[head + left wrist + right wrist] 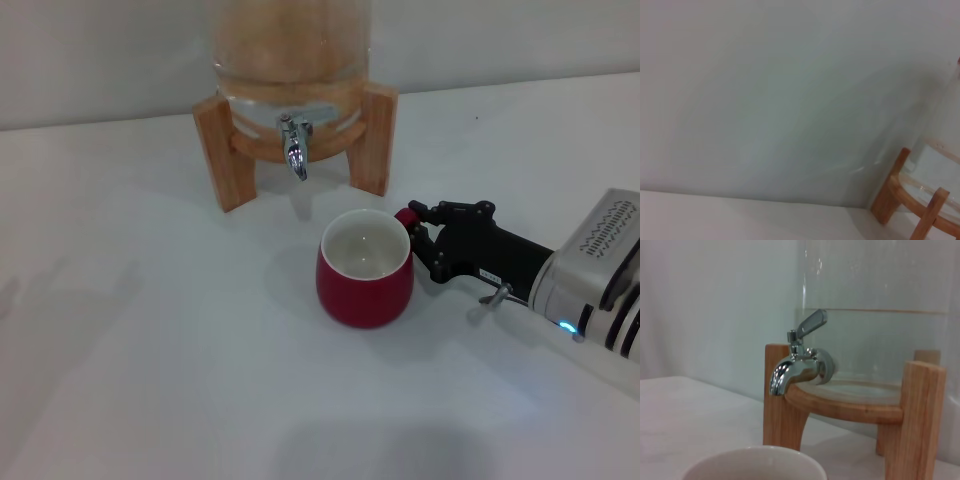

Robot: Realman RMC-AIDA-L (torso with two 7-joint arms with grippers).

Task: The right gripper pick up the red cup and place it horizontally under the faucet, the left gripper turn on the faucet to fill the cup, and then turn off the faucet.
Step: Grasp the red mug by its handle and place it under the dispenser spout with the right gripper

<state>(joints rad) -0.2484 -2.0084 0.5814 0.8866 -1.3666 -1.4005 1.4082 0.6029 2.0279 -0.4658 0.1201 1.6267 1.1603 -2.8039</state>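
We find no brand or readable writing anywhere; the only thing close to a label is a small pale sticker on the black body of the right pincer (418, 228), too small for us to read, and a zigzag pattern printed on the grey housing behind it.

In the head view the right arm reaches in low from the right side, lying almost flat over the white bench (150, 380), its blue light showing near the wrist. Its black jointed fingers (428, 213) are closed around the red loop handle of the red cup (364, 270), a bit of that handle showing between them.

The red cup stands upright on the bench, mouth up, its off-white inside looking empty. It sits in front of the wooden stand (222, 150) and a little to the right of the faucet (295, 146), near it but not directly beneath the spout.

From the right wrist view we see the cup's pale rim close by, with the chrome faucet beyond it, its lever handle tilted upward and no water at the spout. The glass dispenser (875, 330) rests on the stand's wooden ring.

The left pincer appears in no view; the left wrist view shows only the wall, the bench and part of the stand and glass dispenser.
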